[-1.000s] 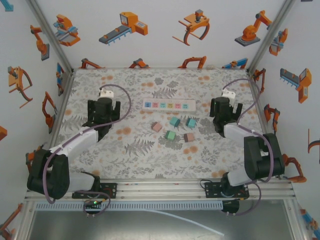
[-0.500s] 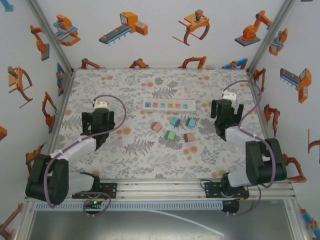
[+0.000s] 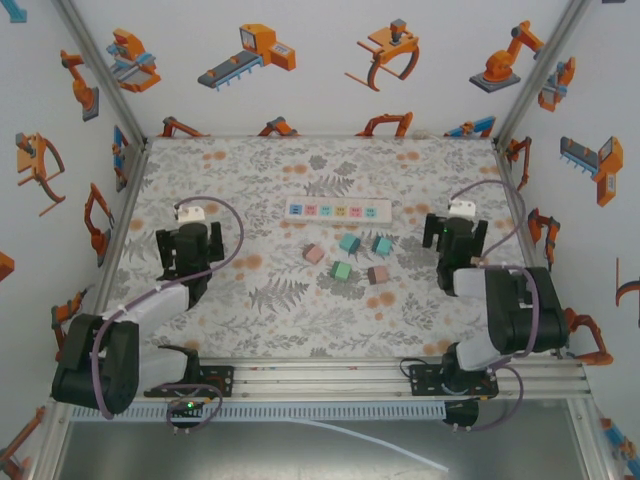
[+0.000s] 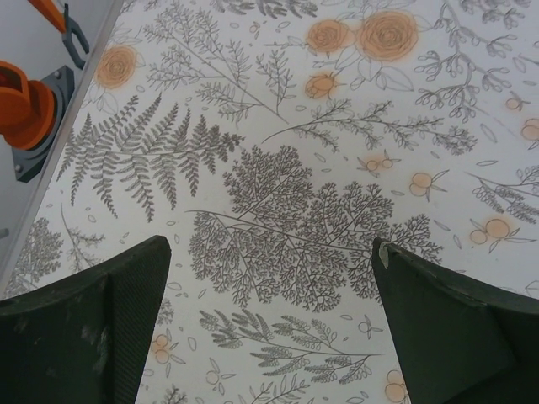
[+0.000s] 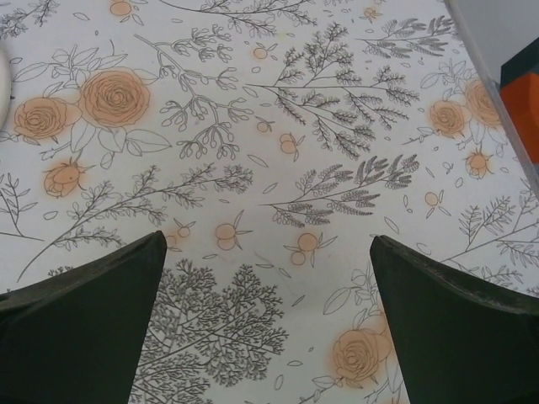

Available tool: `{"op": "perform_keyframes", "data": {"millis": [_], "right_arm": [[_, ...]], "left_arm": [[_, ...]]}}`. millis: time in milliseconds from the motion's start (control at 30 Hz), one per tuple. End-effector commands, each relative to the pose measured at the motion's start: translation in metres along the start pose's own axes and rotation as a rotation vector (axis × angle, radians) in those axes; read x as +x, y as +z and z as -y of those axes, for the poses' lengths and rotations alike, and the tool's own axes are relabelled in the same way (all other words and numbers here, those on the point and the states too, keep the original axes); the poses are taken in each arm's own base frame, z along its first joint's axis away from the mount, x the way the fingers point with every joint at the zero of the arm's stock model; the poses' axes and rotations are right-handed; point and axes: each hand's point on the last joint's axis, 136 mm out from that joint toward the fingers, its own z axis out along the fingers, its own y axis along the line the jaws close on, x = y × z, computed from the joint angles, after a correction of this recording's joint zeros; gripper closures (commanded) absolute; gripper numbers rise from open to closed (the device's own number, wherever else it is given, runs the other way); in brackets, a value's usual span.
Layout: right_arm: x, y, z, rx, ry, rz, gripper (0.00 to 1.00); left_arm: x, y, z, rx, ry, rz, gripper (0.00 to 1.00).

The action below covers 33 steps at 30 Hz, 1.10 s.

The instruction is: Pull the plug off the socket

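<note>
The socket (image 3: 337, 210), a long white power strip with a row of coloured outlets, lies flat at the table's middle with nothing standing in it. Several cube plugs lie loose just in front of it: pink (image 3: 314, 254), two teal (image 3: 349, 243) (image 3: 381, 244), green (image 3: 341, 271) and brown (image 3: 377, 275). My left gripper (image 3: 185, 250) hovers far to the strip's left, open (image 4: 271, 252) over bare patterned cloth. My right gripper (image 3: 457, 240) is to the right of the plugs, also open (image 5: 268, 244) with nothing between its fingers.
The floral tablecloth (image 3: 260, 300) covers the table. White walls with robot stickers close in the left, back and right sides; the left wall's base (image 4: 50, 126) and the right wall's base (image 5: 497, 59) lie close to the grippers.
Both arms have drawn back toward their bases. The left gripper moved left and nearer, the right gripper moved slightly nearer. The strip and plugs have not moved.
</note>
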Motion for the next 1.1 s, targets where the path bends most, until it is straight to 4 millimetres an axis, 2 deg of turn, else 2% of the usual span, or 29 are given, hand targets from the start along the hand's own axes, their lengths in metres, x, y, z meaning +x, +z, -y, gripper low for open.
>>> {"op": "perform_keyframes", "data": {"millis": [0, 133, 200, 300, 467, 633, 733, 800, 967, 1067], "right_arm": [[-0.002, -0.014, -0.007, -0.155, 0.093, 0.120, 0.01], [-0.002, -0.004, -0.015, -0.184, 0.072, 0.064, 0.01], [-0.001, 0.004, -0.007, -0.130, 0.086, 0.027, 0.01], [0.000, 0.004, 0.003, -0.070, 0.106, 0.027, 0.01], [0.000, 0.004, 0.003, -0.073, 0.106, 0.028, 0.01], [0.000, 0.004, 0.002, -0.076, 0.106, 0.028, 0.01], [0.000, 0.004, 0.002, -0.076, 0.105, 0.028, 0.01], [0.000, 0.004, 0.002, -0.078, 0.106, 0.028, 0.01], [-0.002, 0.004, -0.018, -0.187, 0.059, 0.019, 0.01], [-0.002, 0.004, -0.018, -0.188, 0.058, 0.018, 0.01]], "left_arm": [[-0.005, 0.000, 0.005, 0.037, -0.052, 0.053, 0.03], [-0.005, 0.000, 0.008, 0.063, -0.058, 0.069, 0.03], [-0.007, 0.002, 0.009, 0.070, -0.063, 0.077, 0.03], [-0.009, 0.007, 0.008, 0.079, -0.087, 0.084, 0.03], [-0.012, 0.030, 0.006, 0.091, -0.111, 0.046, 0.03], [-0.017, 0.044, 0.006, 0.108, -0.089, 0.047, 0.03], [-0.003, 0.059, 0.003, 0.137, -0.147, 0.061, 0.03], [0.004, 0.059, 0.006, 0.170, -0.147, 0.066, 0.03], [0.002, 0.059, 0.007, 0.172, -0.147, 0.082, 0.03], [0.003, 0.058, 0.007, 0.169, -0.143, 0.076, 0.03]]}}
